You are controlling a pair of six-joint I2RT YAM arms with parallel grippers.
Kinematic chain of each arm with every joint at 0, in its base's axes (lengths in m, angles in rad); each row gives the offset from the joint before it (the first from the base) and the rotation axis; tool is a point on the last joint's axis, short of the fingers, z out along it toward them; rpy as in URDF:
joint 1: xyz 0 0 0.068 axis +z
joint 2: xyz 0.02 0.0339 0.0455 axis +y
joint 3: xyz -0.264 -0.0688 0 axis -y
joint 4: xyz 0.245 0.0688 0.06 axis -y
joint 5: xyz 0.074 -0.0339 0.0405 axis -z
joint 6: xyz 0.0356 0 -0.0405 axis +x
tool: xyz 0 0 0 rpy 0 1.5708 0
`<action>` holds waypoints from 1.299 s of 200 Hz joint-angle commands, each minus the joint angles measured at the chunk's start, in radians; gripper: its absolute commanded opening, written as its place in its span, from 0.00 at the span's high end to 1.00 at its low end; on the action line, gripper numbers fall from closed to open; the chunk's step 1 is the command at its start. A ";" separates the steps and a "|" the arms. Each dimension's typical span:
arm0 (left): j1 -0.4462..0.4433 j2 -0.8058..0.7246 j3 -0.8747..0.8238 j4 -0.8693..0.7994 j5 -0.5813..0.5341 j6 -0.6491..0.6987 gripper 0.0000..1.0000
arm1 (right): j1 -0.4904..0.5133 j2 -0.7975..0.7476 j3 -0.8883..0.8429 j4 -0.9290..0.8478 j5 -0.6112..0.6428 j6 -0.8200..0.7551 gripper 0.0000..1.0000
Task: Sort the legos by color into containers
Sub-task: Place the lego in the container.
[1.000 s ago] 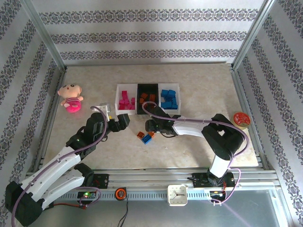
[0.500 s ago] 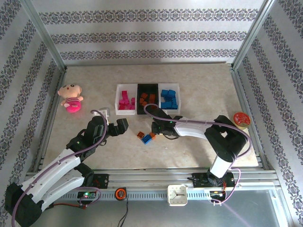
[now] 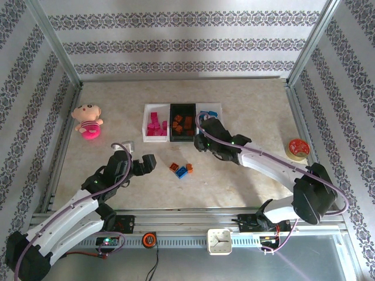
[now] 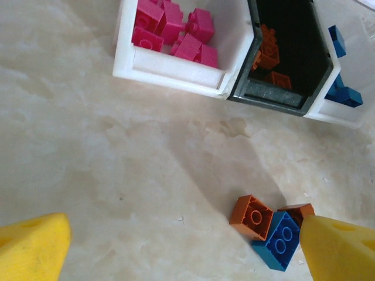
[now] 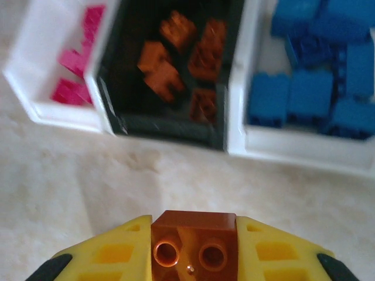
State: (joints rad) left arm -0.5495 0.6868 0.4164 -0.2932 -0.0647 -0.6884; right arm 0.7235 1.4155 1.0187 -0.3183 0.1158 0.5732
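My right gripper (image 5: 193,260) is clamped on a single orange-brown brick (image 5: 195,228). It is a small glossy block pinched between the yellow fingers (image 5: 111,254), with two round marks showing on the face toward the wrist camera. It hangs just on the near side of the black bin (image 5: 167,132), over bare table and not yet above the opening. That bin holds a handful of orange-brown bricks (image 5: 176,58) lying at odd angles. The white bin of magenta bricks (image 4: 176,69) touches one of its long sides and the white bin of blue bricks (image 5: 299,149) touches the other, its pieces packed close. Nearer to me than the black bin, and apart from it, three loose bricks (image 3: 182,169) sit in a tight cluster: an orange-brown square one (image 4: 252,216) with a ring in its middle, a blue studded one (image 4: 279,241) touching it, and a second orange-brown piece (image 4: 296,211). My left gripper (image 4: 181,252) is spread wide with nothing between its fingers, hovering to the left of that cluster. The right wrist picture is smeared, so I cannot count the bricks in the black bin exactly. From overhead, the right arm covers most of the blue bin, and I cannot make out the held brick there. In the left wrist view, the second orange-brown loose piece is partly behind a yellow finger, and the blue bin is cut off at the frame edge.
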 commanded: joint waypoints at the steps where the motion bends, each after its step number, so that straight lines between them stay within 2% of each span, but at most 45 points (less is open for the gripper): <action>1: 0.008 -0.023 -0.012 -0.026 -0.006 -0.035 0.00 | -0.007 0.095 0.132 0.005 0.016 -0.067 0.78; 43: 0.006 -0.023 -0.005 -0.047 0.005 -0.037 0.00 | -0.045 0.386 0.411 -0.001 0.034 -0.073 0.77; 81: 0.007 -0.035 -0.005 -0.066 0.011 -0.047 0.00 | -0.074 0.575 0.604 -0.063 0.053 -0.069 0.75; 98: 0.006 -0.042 -0.009 -0.067 0.011 -0.051 0.00 | -0.086 0.629 0.662 -0.087 0.049 -0.060 0.69; 139: 0.007 -0.043 -0.002 -0.069 0.014 -0.047 0.00 | -0.105 0.639 0.707 -0.096 0.011 -0.050 0.45; 167: 0.008 -0.042 0.005 -0.066 0.022 -0.044 0.00 | -0.091 0.535 0.617 -0.076 -0.024 -0.061 0.42; 226: 0.006 -0.040 0.008 -0.060 0.032 -0.043 0.00 | -0.027 0.206 0.157 -0.006 -0.177 -0.069 0.38; 260: 0.007 -0.028 -0.004 -0.039 0.040 -0.049 0.00 | 0.045 0.123 -0.022 0.004 -0.270 -0.073 0.37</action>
State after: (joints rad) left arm -0.5495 0.6537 0.4114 -0.3336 -0.0380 -0.7208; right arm 0.7250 1.5650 1.0878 -0.3264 -0.0620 0.5159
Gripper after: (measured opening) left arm 0.997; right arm 0.629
